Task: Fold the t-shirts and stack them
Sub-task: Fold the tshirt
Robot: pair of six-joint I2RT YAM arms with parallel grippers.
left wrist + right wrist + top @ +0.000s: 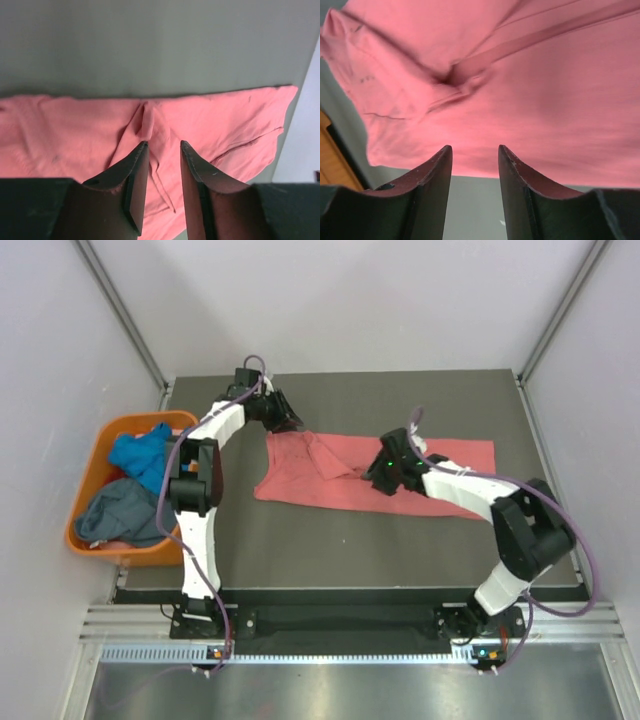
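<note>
A salmon-pink t-shirt (340, 475) lies spread out and wrinkled across the middle of the table. My left gripper (291, 424) hovers at the shirt's far left corner. In the left wrist view the left gripper (163, 144) is open over a raised fold of the pink t-shirt (225, 120), with nothing between its fingers. My right gripper (379, 472) sits over the shirt's middle. In the right wrist view the right gripper (475, 147) is open above the near hem of the pink t-shirt (520, 90), holding nothing. A bright blue t-shirt (140, 455) and a slate grey-blue t-shirt (120, 515) lie crumpled in the tub.
An orange plastic tub (85, 490) stands on the table at its left edge, and the orange plastic tub (327, 167) shows at the left of the right wrist view. The dark table (350, 550) is walled by pale panels at the back and sides.
</note>
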